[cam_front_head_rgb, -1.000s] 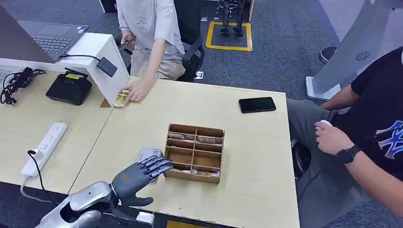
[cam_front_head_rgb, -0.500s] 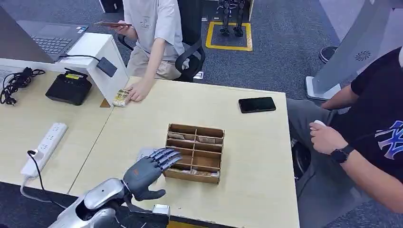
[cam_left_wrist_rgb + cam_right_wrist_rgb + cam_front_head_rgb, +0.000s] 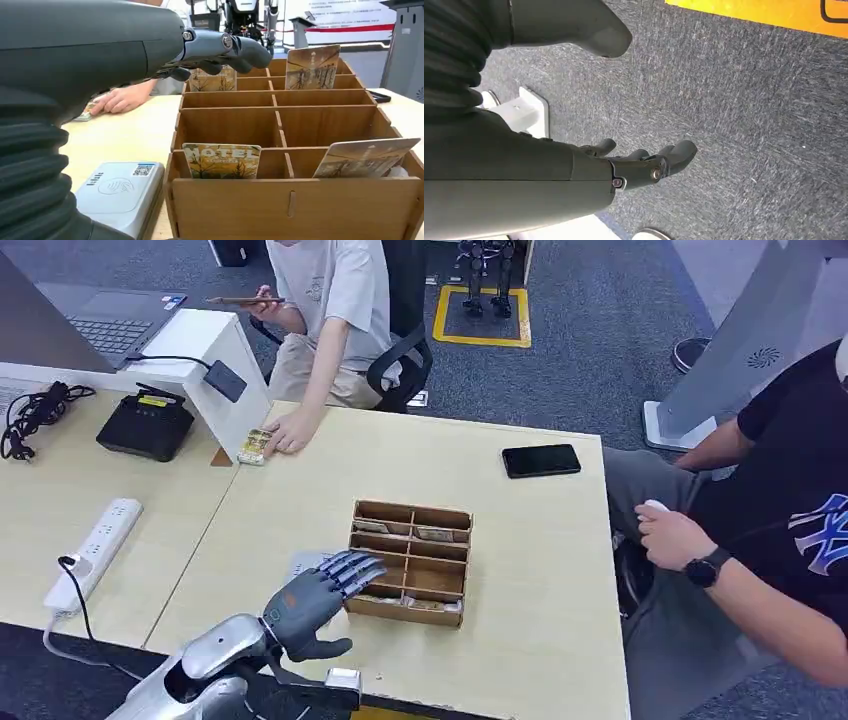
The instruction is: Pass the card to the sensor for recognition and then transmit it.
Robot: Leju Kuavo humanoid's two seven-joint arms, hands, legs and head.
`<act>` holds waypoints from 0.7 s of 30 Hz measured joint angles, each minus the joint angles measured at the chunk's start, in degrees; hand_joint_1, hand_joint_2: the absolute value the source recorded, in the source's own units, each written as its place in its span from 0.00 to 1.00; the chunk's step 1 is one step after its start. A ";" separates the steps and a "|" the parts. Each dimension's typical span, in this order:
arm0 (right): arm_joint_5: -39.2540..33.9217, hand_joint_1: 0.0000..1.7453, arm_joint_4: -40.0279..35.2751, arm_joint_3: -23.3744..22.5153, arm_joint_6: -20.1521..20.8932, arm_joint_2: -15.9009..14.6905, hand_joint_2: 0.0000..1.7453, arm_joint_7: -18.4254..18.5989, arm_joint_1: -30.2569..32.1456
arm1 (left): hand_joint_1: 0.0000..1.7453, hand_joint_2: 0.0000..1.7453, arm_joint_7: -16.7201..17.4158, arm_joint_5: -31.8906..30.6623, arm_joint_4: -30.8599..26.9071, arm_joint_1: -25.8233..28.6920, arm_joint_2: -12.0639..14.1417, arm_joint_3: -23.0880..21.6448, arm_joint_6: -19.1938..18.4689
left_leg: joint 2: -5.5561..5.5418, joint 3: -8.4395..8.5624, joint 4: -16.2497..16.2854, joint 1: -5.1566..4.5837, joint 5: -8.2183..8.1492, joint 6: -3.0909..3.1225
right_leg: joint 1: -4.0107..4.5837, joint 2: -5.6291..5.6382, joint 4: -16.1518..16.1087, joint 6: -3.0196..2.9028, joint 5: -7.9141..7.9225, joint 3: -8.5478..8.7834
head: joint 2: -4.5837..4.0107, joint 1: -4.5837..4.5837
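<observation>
Card [image 3: 221, 161] stands in near-left slot of wooden box [image 3: 410, 562], untouched. My left hand [image 3: 318, 595] hovers over box's left edge, fingers spread, holding nothing. I'd lower, pinch card's top edge, lift straight. Sensor [image 3: 120, 192] lies just left of box. Right hand [image 3: 644, 162] hangs, loosely apart, empty.

My left hand [image 3: 318, 600] hovers with fingers spread at the box [image 3: 409, 562] edge; its dividers and upright cards [image 3: 221, 160] crowd the slots, reader [image 3: 120, 192] just beside, tabletop [image 3: 520, 540] bare beyond.

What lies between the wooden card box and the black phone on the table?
Bare tabletop; the head view shows nothing between the wooden card box and the black phone.
</observation>
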 joint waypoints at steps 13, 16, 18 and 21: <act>0.00 0.00 0.00 0.09 0.02 0.07 1.00 0.20 -0.08 | 0.00 1.00 1.90 0.13 1.42 -0.75 -1.59 0.00 -0.44 | -0.01 0.00 0.00 0.00 0.00 0.00 | 0.00 0.00 0.00 0.00 0.00 0.00 | 0.00 0.00; 0.00 0.00 0.00 0.15 0.04 0.09 1.00 0.57 -0.11 | 0.00 1.00 2.49 0.02 2.03 -0.98 -1.79 0.00 -0.39 | 0.00 0.00 0.00 0.00 0.00 0.00 | 0.00 0.00 0.00 0.00 0.00 0.00 | 0.00 0.00; 0.00 0.00 0.00 0.42 0.09 0.09 1.00 0.79 -0.12 | 0.00 1.00 3.04 -0.37 2.58 -1.33 -2.05 0.00 -0.39 | -0.01 -0.01 0.00 0.00 0.00 0.00 | 0.00 -0.01 0.00 0.00 0.00 0.00 | 0.00 -0.02; 0.00 0.00 0.00 0.77 0.09 0.09 1.00 0.98 -0.26 | 0.00 1.00 3.59 -0.98 3.35 -1.84 -2.40 0.00 -0.42 | -0.01 0.00 0.00 0.00 0.00 0.00 | 0.00 0.00 0.00 0.00 0.00 0.00 | 0.00 0.00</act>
